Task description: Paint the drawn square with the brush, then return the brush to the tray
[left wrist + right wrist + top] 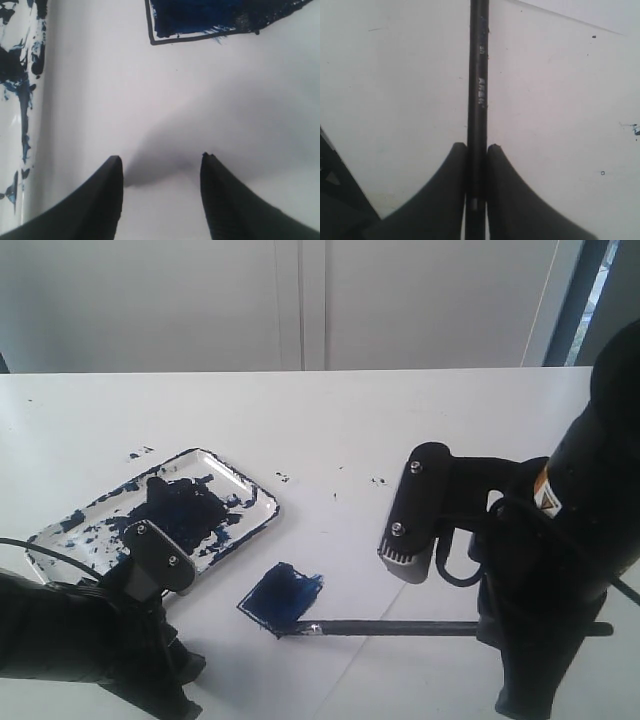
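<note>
The drawn square (282,595) lies on the white table in front of the tray (262,502), most of its inside dark blue. The brush (400,627) lies nearly level, its tip at the square's near corner. My right gripper (476,146) is shut on the black handle of the brush (479,75); in the exterior view the arm body hides its fingers. My left gripper (161,159) is open and holds nothing, low over bare table. Ahead of it is the square (200,15), and the paint-smeared tray (10,130) is beside it.
Small paint specks (282,477) dot the table beyond the square, more (380,481) towards the right arm, and some (140,452) behind the tray. A black cable (40,550) runs along the left arm. The table's far edge (300,371) meets a pale wall.
</note>
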Tool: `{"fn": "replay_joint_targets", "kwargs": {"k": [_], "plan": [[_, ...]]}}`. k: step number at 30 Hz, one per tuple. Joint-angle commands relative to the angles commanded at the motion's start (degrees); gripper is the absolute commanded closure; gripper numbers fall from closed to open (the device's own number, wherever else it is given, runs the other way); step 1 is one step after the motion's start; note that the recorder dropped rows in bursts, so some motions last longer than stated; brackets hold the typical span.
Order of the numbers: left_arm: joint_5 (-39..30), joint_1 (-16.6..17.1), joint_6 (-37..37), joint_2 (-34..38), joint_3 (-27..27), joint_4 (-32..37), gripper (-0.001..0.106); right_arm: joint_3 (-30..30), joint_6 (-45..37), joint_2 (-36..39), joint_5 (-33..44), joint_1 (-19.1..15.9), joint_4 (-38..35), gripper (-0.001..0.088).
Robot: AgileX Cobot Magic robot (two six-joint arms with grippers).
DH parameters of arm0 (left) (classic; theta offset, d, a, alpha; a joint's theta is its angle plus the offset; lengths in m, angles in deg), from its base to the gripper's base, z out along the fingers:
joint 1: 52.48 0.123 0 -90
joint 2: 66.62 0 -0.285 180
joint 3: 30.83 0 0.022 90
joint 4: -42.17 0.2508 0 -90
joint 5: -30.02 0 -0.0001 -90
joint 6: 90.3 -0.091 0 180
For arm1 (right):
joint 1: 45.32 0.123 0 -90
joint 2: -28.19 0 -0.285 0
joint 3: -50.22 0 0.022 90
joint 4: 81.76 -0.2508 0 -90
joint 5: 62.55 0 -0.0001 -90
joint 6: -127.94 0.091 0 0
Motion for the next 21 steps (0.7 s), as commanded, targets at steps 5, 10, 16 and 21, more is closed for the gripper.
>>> {"fn": "replay_joint_targets", "kwargs": {"k": [5, 10, 16, 21], "plan": [[0.0, 0.0, 0.0, 0.0, 0.0, 0.0, 0.052, 0.0, 0.0, 0.0, -0.6, 0.0, 0.0, 0.0868], [0.0, 0.0, 0.0, 0.0, 0.0, 0.0, 0.052, 0.0, 0.0, 1.9, -1.6, 0.0, -0.3, 0.0868], [0.0, 0.0, 0.0, 0.0, 0.0, 0.0, 0.052, 0.0, 0.0, 1.9, -4.4, 0.0, -0.3, 0.0868], [0.0, 0.0, 0.0, 0.0, 0.0, 0.0, 0.052, 0.0, 0.0, 2.3, -6.6, 0.0, -0.3, 0.0868]]}}
